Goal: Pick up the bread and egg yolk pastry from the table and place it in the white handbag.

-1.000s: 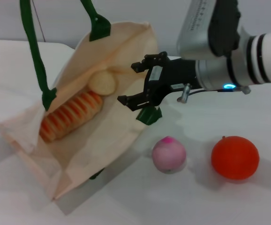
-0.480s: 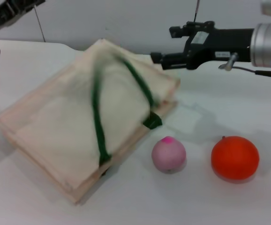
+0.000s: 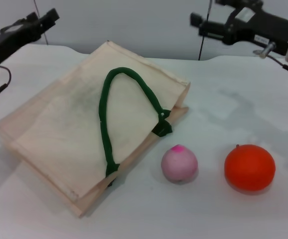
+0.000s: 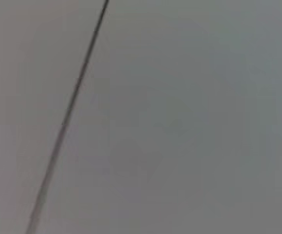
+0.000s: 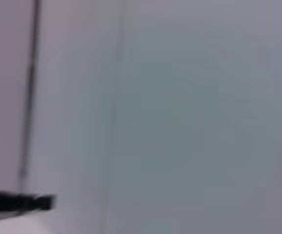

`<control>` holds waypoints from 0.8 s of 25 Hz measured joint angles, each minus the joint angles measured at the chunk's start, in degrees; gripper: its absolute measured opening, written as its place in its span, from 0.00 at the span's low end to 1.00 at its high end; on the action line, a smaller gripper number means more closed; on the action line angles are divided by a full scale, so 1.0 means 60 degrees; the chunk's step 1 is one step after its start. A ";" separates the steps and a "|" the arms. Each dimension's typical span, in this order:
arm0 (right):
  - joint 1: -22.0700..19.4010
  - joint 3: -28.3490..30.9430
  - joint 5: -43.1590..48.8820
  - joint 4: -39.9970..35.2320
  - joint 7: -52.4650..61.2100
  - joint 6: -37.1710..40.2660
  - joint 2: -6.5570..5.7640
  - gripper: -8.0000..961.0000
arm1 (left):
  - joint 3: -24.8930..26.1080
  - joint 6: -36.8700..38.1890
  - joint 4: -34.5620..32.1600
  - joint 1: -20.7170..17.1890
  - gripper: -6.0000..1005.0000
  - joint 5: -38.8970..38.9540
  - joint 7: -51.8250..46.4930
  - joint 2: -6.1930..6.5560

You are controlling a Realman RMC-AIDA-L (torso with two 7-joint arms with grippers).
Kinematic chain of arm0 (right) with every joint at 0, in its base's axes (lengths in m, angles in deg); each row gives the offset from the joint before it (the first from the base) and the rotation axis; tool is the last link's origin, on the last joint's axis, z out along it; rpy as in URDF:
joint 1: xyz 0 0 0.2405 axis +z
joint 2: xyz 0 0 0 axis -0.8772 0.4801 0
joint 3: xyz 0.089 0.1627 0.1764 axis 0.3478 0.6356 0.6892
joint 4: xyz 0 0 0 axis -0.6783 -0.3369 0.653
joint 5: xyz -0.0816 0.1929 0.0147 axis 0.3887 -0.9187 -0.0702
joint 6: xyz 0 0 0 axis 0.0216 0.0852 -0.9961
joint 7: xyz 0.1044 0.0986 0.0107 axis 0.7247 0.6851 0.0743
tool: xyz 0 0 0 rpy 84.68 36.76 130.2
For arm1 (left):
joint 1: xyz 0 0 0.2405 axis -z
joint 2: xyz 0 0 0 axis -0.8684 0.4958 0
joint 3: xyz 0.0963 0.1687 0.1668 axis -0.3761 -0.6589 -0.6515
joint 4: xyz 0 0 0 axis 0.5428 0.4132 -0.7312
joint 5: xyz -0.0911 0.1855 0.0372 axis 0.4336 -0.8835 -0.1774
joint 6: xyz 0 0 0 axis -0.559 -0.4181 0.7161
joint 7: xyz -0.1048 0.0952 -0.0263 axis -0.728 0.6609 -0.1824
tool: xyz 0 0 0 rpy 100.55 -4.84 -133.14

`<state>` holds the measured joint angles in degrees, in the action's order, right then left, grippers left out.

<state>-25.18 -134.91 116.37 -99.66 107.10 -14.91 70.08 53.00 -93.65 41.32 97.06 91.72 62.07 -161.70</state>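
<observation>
The white handbag lies flat and closed on the table, with one dark green strap handle lying looped on top of it. The bread and the egg yolk pastry are hidden from every view. My left gripper is raised at the far left, above and behind the bag and holding nothing. My right gripper is raised at the far right, open and empty, well above the table. The left wrist view shows only a grey wall; the right one also shows a black part of a gripper.
A pink ball with a magenta tip and a round orange ball sit on the white table, to the right of the bag's front corner. The table's far edge runs just behind the bag.
The bag, held open a second ago with the bread and pastry showing inside, has dropped flat and closed. The right gripper has risen and the left has come down, and both have pulled back toward the far corners.
</observation>
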 joint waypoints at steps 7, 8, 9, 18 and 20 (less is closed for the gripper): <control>0.0321 0.0023 -0.5552 0.3041 -0.4713 0.0215 0.0049 0.93 | 0.0003 0.0631 0.0661 -0.0159 0.72 0.2453 0.3395 -0.0630; 0.0334 0.0016 -0.6521 0.3562 -0.5277 0.0534 0.0057 0.93 | 0.0003 0.0586 0.0977 -0.0147 0.72 0.2966 0.3873 -0.0630; 0.0352 0.0012 -0.7324 0.4057 -0.5814 0.0903 0.0061 0.93 | 0.0001 0.0531 0.1208 -0.0168 0.72 0.3523 0.4193 -0.0631; 0.0393 0.0031 -1.0144 0.6334 -0.7684 0.2933 0.0077 0.93 | 0.0001 -0.0022 0.1666 -0.0449 0.72 0.4737 0.4411 -0.0646; 0.0416 0.0037 -1.0263 0.6529 -0.7694 0.2941 0.0077 0.93 | 0.0001 0.0054 0.1695 -0.0456 0.72 0.4762 0.4436 -0.0645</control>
<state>-22.69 -134.69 54.79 -60.49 60.93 2.74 70.55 53.01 -93.33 51.49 94.32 120.29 88.69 -165.57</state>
